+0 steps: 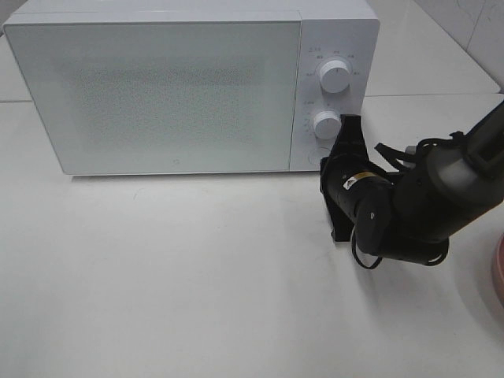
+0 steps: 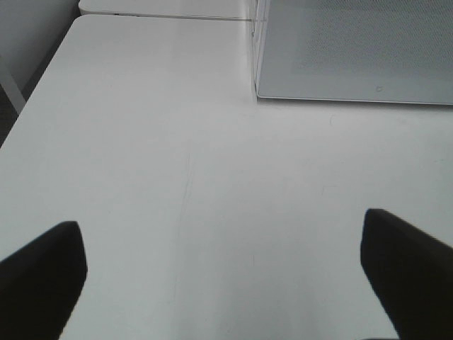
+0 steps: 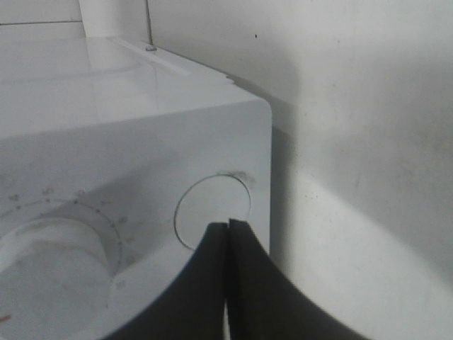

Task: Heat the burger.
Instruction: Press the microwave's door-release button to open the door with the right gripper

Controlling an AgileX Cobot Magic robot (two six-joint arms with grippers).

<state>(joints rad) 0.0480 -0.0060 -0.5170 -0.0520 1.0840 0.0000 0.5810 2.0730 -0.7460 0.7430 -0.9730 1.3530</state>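
Right gripper (image 3: 228, 228) at the microwave (image 1: 181, 94) control panel, fingers pressed together, gripping nothing.
Its tips sit at the edge of the round button (image 3: 211, 207) under the lower knob (image 1: 326, 124); contact uncertain. Left gripper (image 2: 219, 219) hangs over the white table (image 1: 197, 276), fingers spread wide, empty. Microwave door shut and frosted; the burger's place cannot be told from any view.

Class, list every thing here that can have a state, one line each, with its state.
Microwave door: closed.
Left pincer: open, empty.
Right pincer: shut, tips at the round button.
Round button: whether pressed, cannot tell.
Pink plate: mostly out of frame; contents unseen.
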